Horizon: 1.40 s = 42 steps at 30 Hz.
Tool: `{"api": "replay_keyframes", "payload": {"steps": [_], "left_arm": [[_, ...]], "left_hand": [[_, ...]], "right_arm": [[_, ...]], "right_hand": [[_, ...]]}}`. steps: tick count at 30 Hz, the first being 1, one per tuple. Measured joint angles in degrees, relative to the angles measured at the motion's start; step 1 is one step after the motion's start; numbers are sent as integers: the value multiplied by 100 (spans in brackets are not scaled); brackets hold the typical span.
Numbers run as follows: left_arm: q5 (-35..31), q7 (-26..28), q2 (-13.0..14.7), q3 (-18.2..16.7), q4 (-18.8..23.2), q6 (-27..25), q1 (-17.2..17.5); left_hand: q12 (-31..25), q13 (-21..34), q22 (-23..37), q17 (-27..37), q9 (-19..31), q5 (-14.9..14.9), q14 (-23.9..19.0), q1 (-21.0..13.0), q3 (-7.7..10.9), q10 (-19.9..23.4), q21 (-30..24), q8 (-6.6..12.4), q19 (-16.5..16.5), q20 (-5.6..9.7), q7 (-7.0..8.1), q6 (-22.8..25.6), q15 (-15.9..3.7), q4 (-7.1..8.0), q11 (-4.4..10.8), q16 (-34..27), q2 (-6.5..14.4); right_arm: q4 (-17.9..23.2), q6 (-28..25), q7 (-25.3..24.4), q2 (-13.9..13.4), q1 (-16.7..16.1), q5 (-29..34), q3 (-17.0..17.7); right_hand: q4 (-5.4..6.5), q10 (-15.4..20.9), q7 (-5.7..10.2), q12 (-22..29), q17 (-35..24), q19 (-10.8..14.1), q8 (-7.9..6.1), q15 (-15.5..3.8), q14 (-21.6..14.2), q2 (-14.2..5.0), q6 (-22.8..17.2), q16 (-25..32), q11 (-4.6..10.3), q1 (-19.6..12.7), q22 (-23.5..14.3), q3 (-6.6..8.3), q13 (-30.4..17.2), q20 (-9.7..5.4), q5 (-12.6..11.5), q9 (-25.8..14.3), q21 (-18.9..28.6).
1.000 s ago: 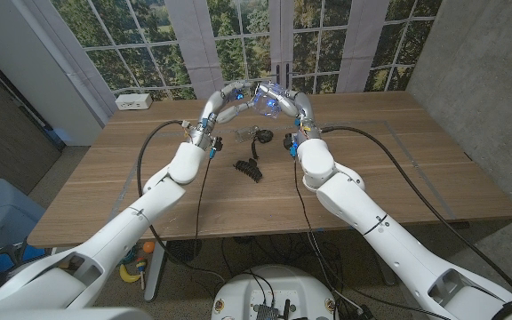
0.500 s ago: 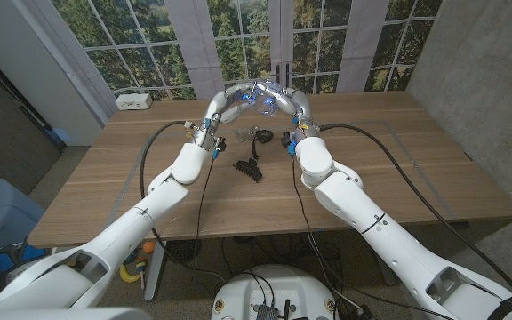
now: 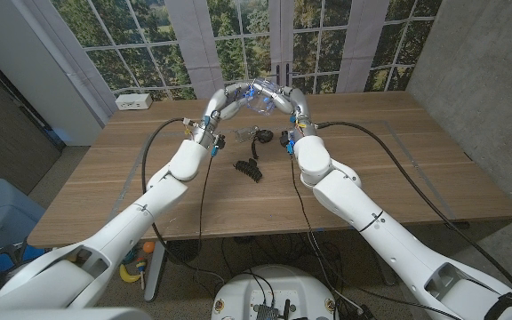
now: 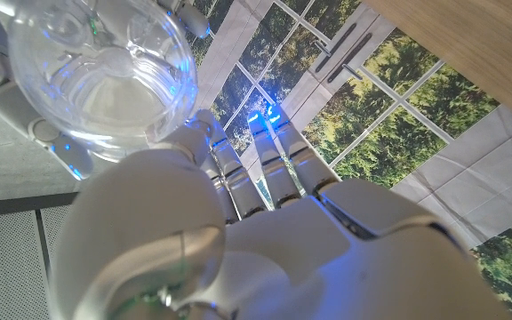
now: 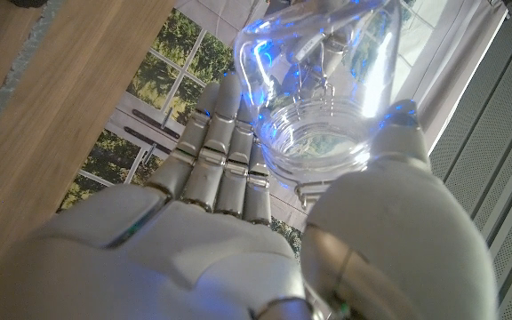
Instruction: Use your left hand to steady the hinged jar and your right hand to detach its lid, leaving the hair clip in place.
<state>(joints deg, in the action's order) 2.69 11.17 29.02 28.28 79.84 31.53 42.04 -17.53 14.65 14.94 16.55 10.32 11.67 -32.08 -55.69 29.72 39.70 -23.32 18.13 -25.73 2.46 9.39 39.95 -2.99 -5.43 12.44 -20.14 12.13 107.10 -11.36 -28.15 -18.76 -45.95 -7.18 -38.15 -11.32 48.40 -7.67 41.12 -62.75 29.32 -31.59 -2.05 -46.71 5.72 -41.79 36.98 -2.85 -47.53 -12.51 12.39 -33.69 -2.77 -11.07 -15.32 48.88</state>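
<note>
Two hands meet above the far middle of the bench [image 3: 345, 178], with the clear hinged jar [image 3: 260, 98] raised between them, off the wood. Left hand [image 3: 229, 100]: fingers nearly straight beside the jar's body; in the left wrist view the jar [image 4: 96, 76] sits just beyond the fingers [image 4: 269, 160], its round glass end facing the camera. Right hand [image 3: 287, 100]: fingers wrapped on the other end of the jar; in the right wrist view the jar [image 5: 327, 98] lies between the fingers [image 5: 225, 160] and the thumb, its circular rim turned toward the palm and its body pointing away from the hand. Long axis of the jar: roughly level, running from one hand to the other, as far as the head view shows; which end carries the lid cannot be told. Black hair clip [image 3: 248, 168]: lying on the bench below and nearer the robot than both hands, well apart from the jar. Dark small parts [image 3: 254, 135]: on the bench just under the hands, too small to identify.
</note>
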Motion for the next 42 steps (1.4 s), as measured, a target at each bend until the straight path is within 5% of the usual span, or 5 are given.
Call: {"api": "replay_keyframes", "payload": {"steps": [14,31,34,40,42], "left_arm": [[-385,-413,114,-3,100,-550,-19],[-1457,-808,1080,205,855,-1032,-349],[-1723,-882,1080,205,855,-1024,-349],[-2439,-861,1080,205,855,-1023,-349],[-2665,-824,1536,468,1260,-1023,-597]], "left_hand": [[-62,78,496,365,0,112,-131,-588,807,385,-614,-134,49,22,-202,-139,-8,32,-21,-129,4],[-79,72,808,565,125,112,-366,-838,783,583,-1128,-132,210,23,-537,-188,-38,-79,-223,-177,-61],[-77,65,833,565,105,113,-366,-873,756,583,-1177,-99,242,8,-573,-143,-39,-104,-223,-177,-98],[-43,-3,887,549,66,113,-438,-899,672,624,-1313,-98,250,0,-573,-143,-49,-186,-263,-177,-124],[-10,-16,908,549,66,113,-504,-903,647,626,-1363,-89,250,0,-572,-142,-50,-212,-261,-177,-128]], "right_arm": [[-53,-43,64,-233,292,98,-122],[430,-1402,1110,-977,852,309,-157],[452,-1402,1110,-1145,1001,309,-156],[556,-1402,1110,-1443,1303,309,-187],[580,-2119,2421,-1502,1368,-213,-206]], "right_hand": [[0,-62,0,-5,-115,-214,5,-43,3,38,0,-92,62,-35,27,0,-346,11,-2,-114,35],[-292,-144,-22,23,-292,-534,-113,-43,3,39,-21,-224,144,-33,107,294,-617,38,-45,-316,78],[299,-144,147,43,-289,-594,-132,-43,3,-116,-551,-267,144,118,128,902,-617,21,-45,-340,79],[344,-184,290,43,-369,-674,-112,-85,44,-140,-652,-265,185,89,133,937,-877,21,-45,-371,79],[344,-184,290,43,-367,-674,-110,-85,44,-190,-652,-270,186,38,132,937,-882,21,-45,-370,79]]}}
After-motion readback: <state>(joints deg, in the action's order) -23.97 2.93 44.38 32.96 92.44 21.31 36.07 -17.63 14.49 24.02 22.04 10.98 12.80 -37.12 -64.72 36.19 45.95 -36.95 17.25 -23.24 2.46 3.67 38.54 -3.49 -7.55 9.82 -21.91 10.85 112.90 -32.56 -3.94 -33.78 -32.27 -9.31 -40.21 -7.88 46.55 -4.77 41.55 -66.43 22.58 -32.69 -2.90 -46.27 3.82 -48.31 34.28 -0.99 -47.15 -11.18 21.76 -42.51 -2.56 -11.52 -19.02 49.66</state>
